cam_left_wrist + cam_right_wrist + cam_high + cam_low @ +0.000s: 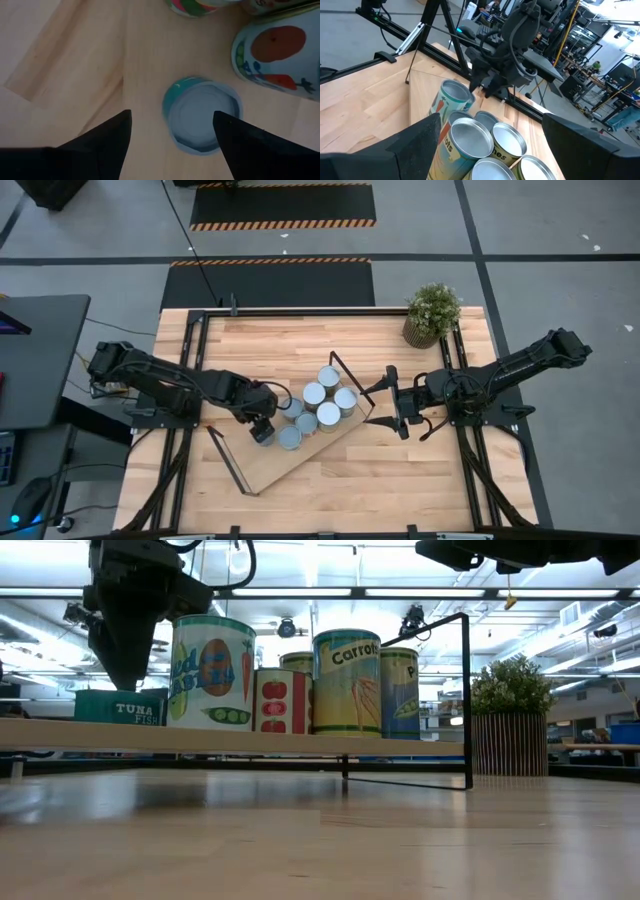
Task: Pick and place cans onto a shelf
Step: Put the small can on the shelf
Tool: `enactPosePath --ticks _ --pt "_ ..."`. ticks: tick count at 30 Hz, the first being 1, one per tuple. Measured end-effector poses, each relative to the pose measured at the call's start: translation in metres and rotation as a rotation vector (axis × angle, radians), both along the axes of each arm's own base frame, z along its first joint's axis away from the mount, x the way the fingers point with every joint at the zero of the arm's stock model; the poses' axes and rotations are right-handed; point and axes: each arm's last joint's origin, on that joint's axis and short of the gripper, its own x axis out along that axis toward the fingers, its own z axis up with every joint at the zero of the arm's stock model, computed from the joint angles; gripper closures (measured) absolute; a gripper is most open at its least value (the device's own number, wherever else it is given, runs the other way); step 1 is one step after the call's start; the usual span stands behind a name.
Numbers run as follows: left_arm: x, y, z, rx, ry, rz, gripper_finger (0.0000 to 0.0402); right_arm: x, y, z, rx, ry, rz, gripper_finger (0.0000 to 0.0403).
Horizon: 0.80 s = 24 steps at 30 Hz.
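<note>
Several cans (328, 402) stand upright in a cluster on the light-wood shelf (300, 467), which lies at a slant on the table with a black wire frame (350, 380) at each end. A low teal tuna can (202, 117) sits alone at the cluster's left end, flat on the board (120, 707). My left gripper (171, 113) points down just above this can, open, with a finger on either side (262, 425). My right gripper (393, 404) hovers level and open off the shelf's right end, facing the cans (491, 119).
A potted green plant (432, 313) stands at the table's far right corner. Bare tabletop (400, 490) lies in front of the shelf and behind it. Black frame rails (190, 360) run along the table's left and right sides.
</note>
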Motion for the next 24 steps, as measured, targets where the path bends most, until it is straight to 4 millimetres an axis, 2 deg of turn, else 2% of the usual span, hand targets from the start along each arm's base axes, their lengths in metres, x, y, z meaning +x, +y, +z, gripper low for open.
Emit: enactPosePath --ticks 11,17,24 --pt "0.012 -0.009 -0.018 -0.111 0.059 -0.014 0.0116 0.0 0.0 0.0 0.0 0.001 0.0 0.0047" --pt "0.023 -0.013 -0.019 -0.187 -0.011 -0.016 0.0116 0.0 0.0 0.0 0.0 0.0 0.0 0.0047" --pt "0.024 -0.023 -0.019 -0.224 -0.026 -0.022 0.0116 0.0 0.0 0.0 0.0 0.001 -0.001 0.0047"
